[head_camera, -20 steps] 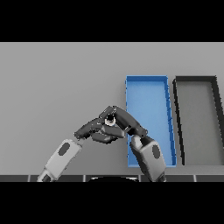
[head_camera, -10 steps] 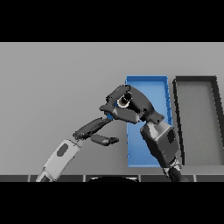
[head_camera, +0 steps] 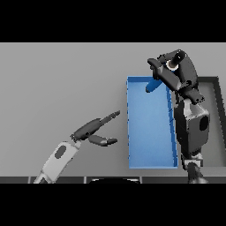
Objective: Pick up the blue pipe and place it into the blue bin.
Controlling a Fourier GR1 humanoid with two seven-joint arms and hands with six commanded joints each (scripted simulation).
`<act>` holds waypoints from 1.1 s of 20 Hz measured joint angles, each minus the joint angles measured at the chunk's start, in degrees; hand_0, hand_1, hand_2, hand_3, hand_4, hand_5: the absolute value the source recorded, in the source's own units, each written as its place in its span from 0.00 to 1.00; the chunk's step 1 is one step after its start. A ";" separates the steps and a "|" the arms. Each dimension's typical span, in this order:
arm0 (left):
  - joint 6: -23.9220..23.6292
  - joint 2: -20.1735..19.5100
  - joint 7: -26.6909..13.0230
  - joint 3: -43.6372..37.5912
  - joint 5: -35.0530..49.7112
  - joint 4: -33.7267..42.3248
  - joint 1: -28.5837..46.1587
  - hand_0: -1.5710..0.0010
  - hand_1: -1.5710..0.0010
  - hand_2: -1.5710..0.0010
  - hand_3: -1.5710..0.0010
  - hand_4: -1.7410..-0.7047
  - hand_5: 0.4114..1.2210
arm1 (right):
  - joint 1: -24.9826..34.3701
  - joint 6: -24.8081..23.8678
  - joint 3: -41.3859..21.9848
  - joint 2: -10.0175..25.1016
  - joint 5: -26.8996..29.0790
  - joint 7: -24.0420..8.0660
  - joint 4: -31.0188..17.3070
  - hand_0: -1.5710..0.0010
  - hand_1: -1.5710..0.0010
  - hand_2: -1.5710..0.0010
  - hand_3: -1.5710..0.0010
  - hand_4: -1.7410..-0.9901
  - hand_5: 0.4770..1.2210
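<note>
Blue pipe [head_camera: 152,84] hangs over the far end of the blue bin [head_camera: 150,164], pinched in the curled right robot hand [head_camera: 175,70]. A dark bin [head_camera: 216,123] sits right of it. The left robot hand [head_camera: 95,128] hovers spread over the grey surface [head_camera: 57,88], holding nothing.

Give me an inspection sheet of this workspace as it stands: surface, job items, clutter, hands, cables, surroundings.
Surface: grey table, bare apart from the two bins.
Job's things: blue pipe held in the right hand, raised over the far end of the blue bin; only its lower end shows below the fingers. The bin lies lengthwise away from the robot, nothing seen inside it.
Clutter: dark bin right beside the blue one, partly hidden by the right arm.
Hands: right hand curled round the pipe; left hand open, fingers straight, over the table left of the blue bin, holding nothing.
Cables: nothing seen.
Surroundings: dark floor with pale lines and a black rounded object seen beyond the table's near edge.
</note>
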State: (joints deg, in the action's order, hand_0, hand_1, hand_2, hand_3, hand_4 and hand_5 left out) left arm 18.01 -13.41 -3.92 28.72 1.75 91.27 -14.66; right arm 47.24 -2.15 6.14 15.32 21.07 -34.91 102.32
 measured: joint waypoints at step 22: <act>-0.54 -0.27 -1.52 0.45 -0.07 1.10 0.22 1.00 1.00 1.00 1.00 0.88 0.08 | -40.19 -26.28 -20.23 15.00 6.94 5.24 -0.70 0.07 0.12 0.15 0.49 0.28 0.96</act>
State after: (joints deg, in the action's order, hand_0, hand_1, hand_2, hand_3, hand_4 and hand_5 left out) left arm 17.47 -13.68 -5.44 29.18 1.67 92.37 -14.44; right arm 7.05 -28.43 -14.09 30.32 28.01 -29.66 101.61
